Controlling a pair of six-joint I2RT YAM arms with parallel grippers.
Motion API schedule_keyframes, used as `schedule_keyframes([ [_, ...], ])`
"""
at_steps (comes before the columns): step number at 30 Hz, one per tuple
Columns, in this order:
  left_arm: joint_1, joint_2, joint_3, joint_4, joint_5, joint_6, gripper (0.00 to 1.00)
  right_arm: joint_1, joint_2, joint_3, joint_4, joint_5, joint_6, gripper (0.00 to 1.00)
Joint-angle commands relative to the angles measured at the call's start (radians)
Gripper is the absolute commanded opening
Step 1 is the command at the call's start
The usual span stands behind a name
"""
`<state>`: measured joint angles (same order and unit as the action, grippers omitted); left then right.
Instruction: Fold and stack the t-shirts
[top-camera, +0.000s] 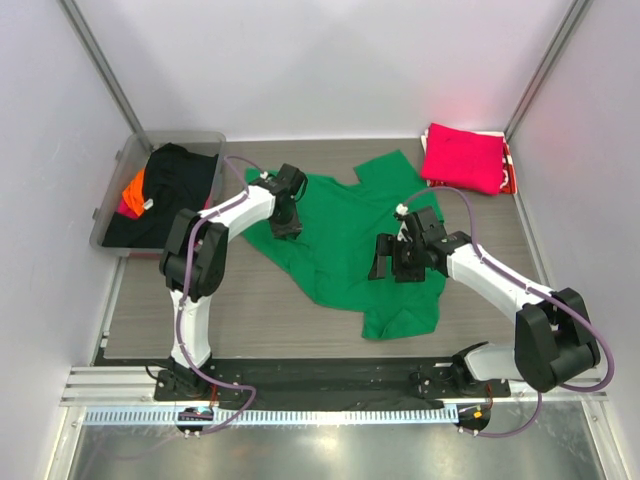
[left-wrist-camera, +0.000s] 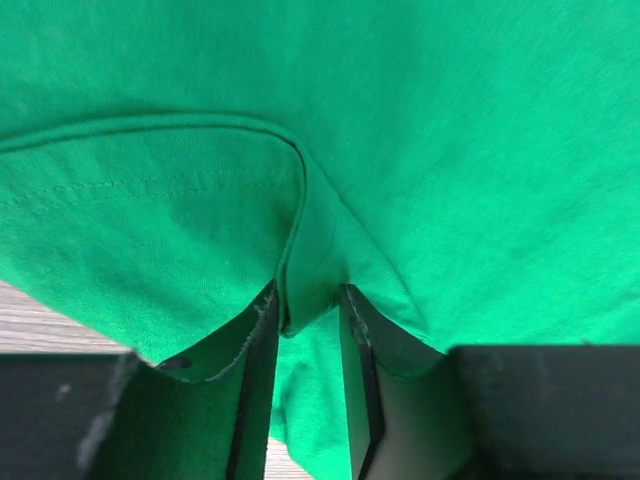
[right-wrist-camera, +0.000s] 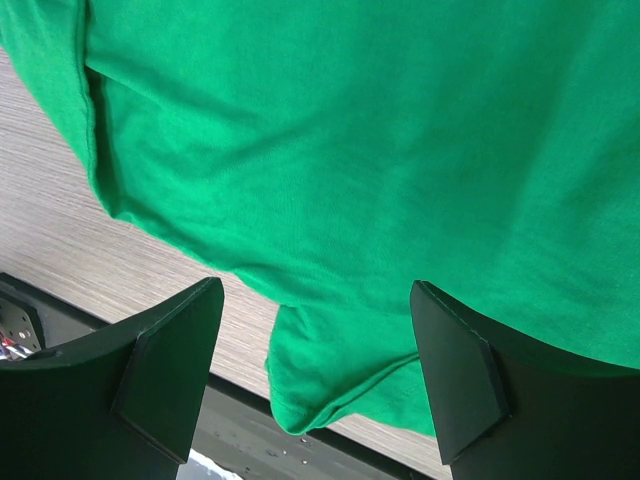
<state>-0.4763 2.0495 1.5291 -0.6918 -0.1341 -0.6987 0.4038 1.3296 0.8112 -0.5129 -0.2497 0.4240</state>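
The table (top-camera: 200, 320) carries the green t-shirt (top-camera: 340, 240), crumpled across its centre; the tub (top-camera: 110, 215) sits at ten o'clock, the folded pink t-shirt (top-camera: 462, 157) at two; my left claw (left-wrist-camera: 308, 300) pinches a thin ridge at the green shirt's ten o'clock edge; my right claw (right-wrist-camera: 315, 290) hangs spread and empty near its four o'clock. I judge so slim a pinch may slip, or catch two layers and drag the cloth bunched.

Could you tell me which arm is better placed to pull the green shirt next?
Probably left: a fold of the green shirt sits inside the left gripper, jaws narrow; the right gripper hangs open.
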Motion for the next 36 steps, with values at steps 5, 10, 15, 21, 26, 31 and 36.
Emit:
schedule_keyframes([
  [5,0.004,-0.049,0.055,-0.006,-0.045,0.028,0.14,0.0,-0.001,-0.017,0.014,-0.002,-0.004,0.81],
  [10,0.005,-0.04,0.052,-0.005,-0.038,0.034,0.0,0.0,-0.01,-0.021,0.013,-0.002,0.001,0.81],
  [15,0.007,-0.109,0.055,-0.063,-0.054,0.037,0.0,0.0,-0.018,-0.027,0.007,0.032,0.005,0.81],
  [21,0.022,-0.366,-0.087,-0.216,-0.124,0.039,0.0,0.0,0.006,-0.007,-0.024,0.118,0.024,0.82],
  [26,0.033,-0.659,-0.315,-0.331,-0.183,-0.004,0.01,-0.003,0.028,0.023,-0.081,0.207,0.062,0.82],
  [31,0.034,-0.843,-0.496,-0.416,-0.144,-0.093,0.03,-0.002,-0.056,0.028,-0.188,0.308,0.107,0.81],
  [36,0.033,-1.021,-0.595,-0.48,-0.131,-0.201,0.05,0.078,-0.187,0.028,-0.334,0.369,0.276,0.81],
])
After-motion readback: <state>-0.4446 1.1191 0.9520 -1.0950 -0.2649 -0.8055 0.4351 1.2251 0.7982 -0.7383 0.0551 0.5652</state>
